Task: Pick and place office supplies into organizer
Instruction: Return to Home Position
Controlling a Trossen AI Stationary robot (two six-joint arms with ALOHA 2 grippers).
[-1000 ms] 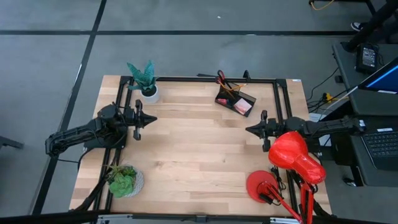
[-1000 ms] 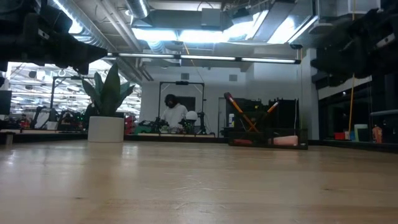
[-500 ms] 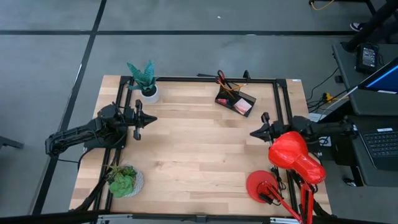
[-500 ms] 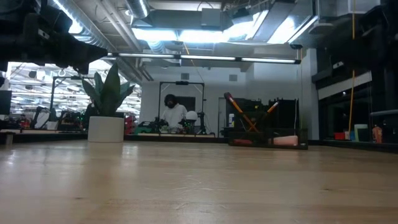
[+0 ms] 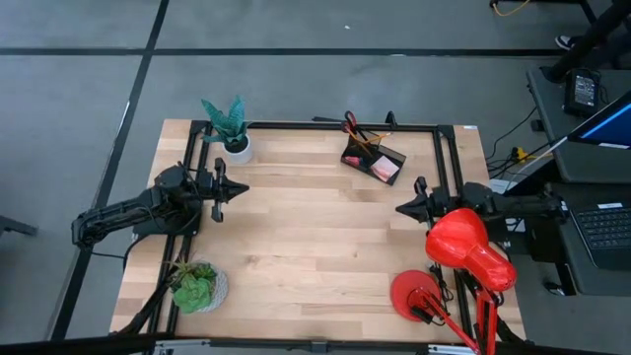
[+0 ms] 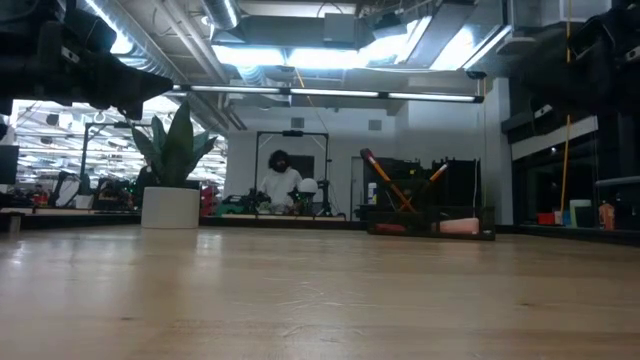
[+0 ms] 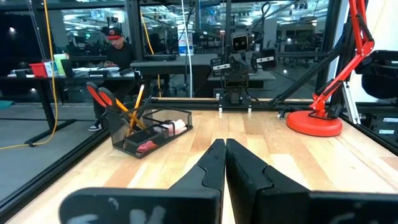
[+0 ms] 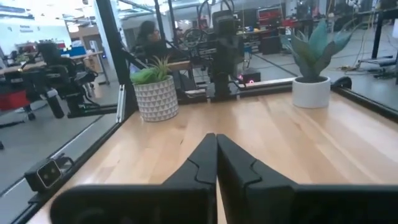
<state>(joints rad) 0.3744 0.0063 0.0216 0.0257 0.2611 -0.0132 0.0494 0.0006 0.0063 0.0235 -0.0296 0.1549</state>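
Organizer (image 5: 374, 158), loaded with scissors (image 7: 99, 94), pencils (image 7: 138, 101) and pink pad (image 5: 385, 170), sits well off the left arm (image 5: 128, 212) jaws, nearer the right arm (image 5: 513, 202) jaws; both pairs clenched, empty. We reckon we're homing: just park them.

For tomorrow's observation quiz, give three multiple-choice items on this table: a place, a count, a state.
1. In the high view, the organizer stands on the table: A at its middle; B at its bottom left corner; C near its top edge.
2. How many potted plants stand on it? A one; B two; C three.
3. The left gripper is: A shut and empty; B wide open; C shut on something.
Key: 1 C, it sits by the top rail; 2 B, a tall plant and a low plant; 3 A, its fingers meet with nothing between.
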